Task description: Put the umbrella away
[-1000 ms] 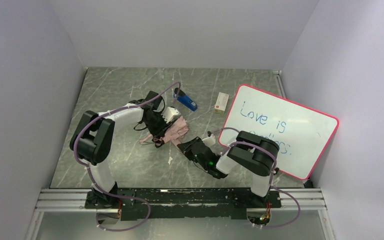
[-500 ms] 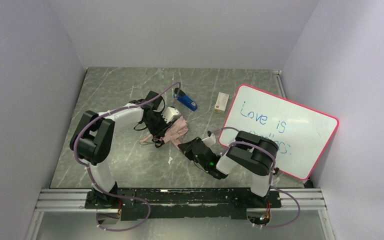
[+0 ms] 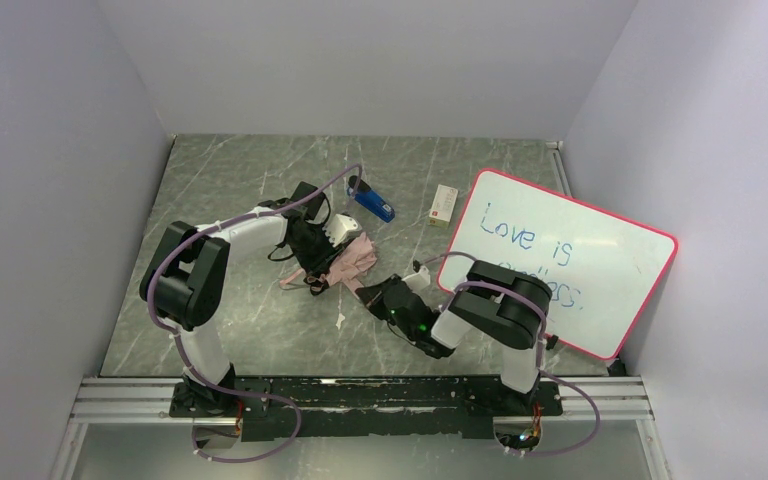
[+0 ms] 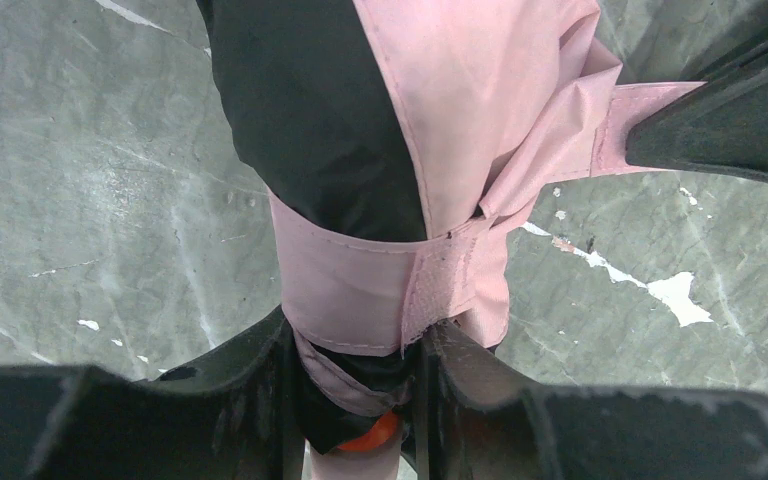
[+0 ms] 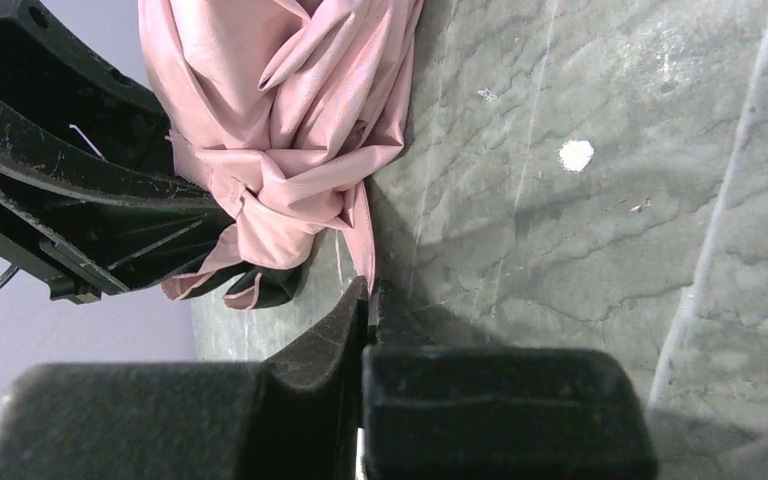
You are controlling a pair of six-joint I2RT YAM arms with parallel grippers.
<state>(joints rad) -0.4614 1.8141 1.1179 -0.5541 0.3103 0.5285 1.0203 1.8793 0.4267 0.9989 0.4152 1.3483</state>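
We're mid-table, just left of the whiteboard [image 3: 560,255], where the umbrella [image 3: 352,258] lies as a pink-and-black bundle. The left gripper [image 4: 356,345] clamps it at a narrow set near one end, and the bundle's long axis runs straight out ahead of those fingers. The strap [image 4: 355,285] already bands the bundle, with the velcro patch [image 4: 438,290] facing the left wrist camera. Its loose tail leads off toward the whiteboard, and there the right gripper [image 5: 365,298] is pinched fully closed on what looks like the tail's tip.

Here's what it turns on: the tail leaves crosswise to the bundle on the whiteboard side, and the right arm is nearer. We'd expect that arm to draw the tail round onto the patch.

As for room, the stapler [image 3: 372,202] sits close beyond the umbrella, up-left of the whiteboard. Bare table [image 3: 240,320] opens on the side away from the whiteboard.
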